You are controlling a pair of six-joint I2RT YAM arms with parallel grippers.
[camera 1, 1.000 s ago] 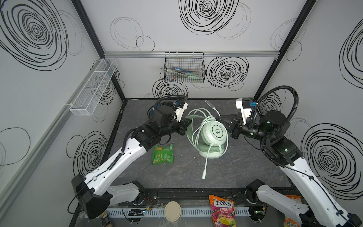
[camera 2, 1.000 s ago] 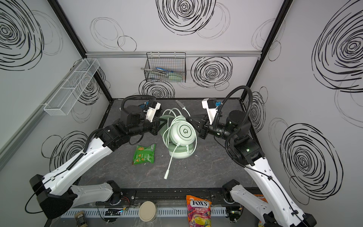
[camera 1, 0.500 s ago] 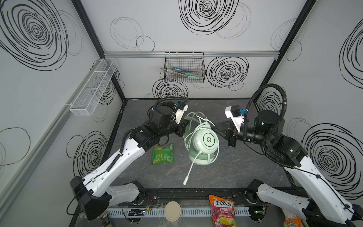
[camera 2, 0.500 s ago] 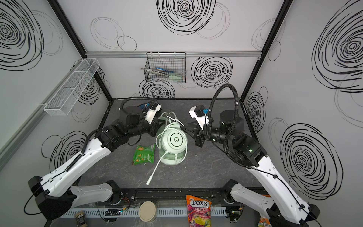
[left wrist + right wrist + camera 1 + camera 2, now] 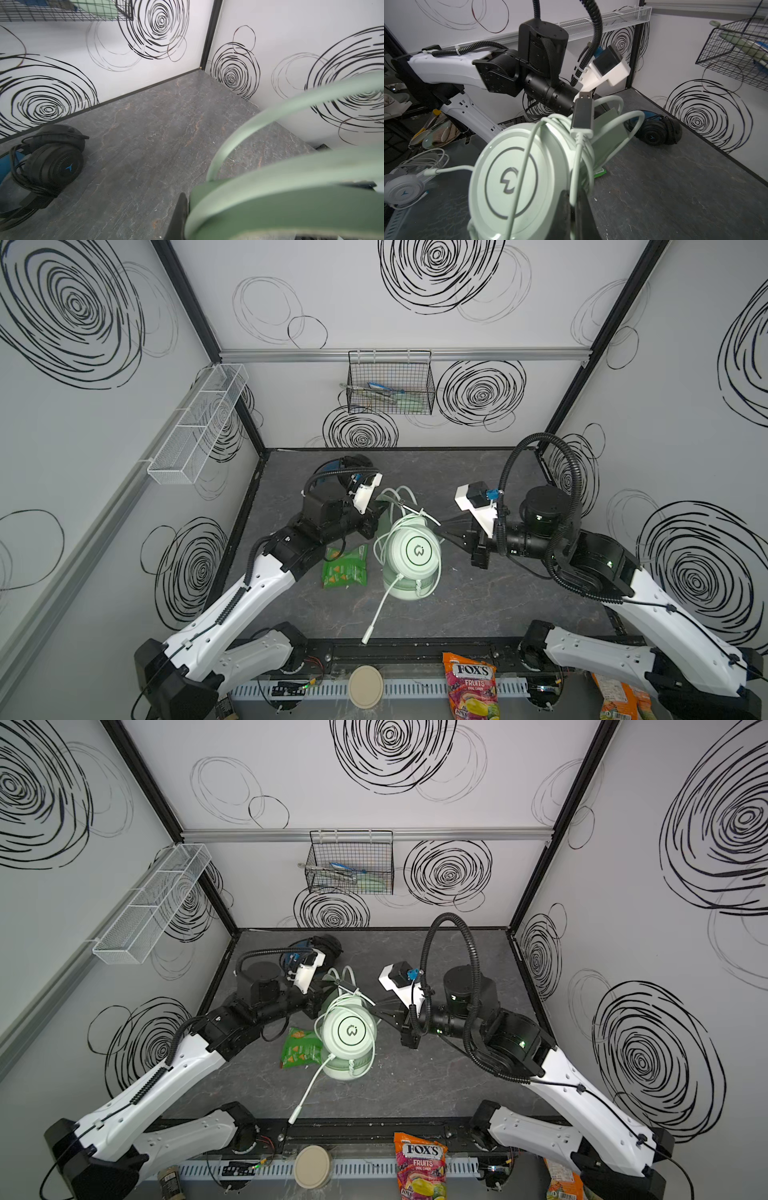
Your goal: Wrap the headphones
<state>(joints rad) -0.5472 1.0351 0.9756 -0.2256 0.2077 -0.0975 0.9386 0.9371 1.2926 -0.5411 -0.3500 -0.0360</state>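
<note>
Midway through wrapping the mint green headphones (image 5: 411,549) at mid-table.
Nearest, leaves a loose pale end (image 5: 379,614) trailing toward the front edge. Behind it, pinches the whitish cable (image 5: 577,149) between the pressed-together fingers of the right gripper (image 5: 575,209), with several loops already around the earcup (image 5: 512,178) and the plug (image 5: 581,112) free. Clamps the green headband (image 5: 291,187) in the left gripper (image 5: 377,517), closed tight. Farthest back, shows the black headphones (image 5: 53,164) with cord bundled around them, apparently finished.

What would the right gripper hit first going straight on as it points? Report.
The mint green headphones: the right gripper, shut on the pale cable, points at their earcup just ahead. Nothing seems to lie between, though depth is unclear.
</note>
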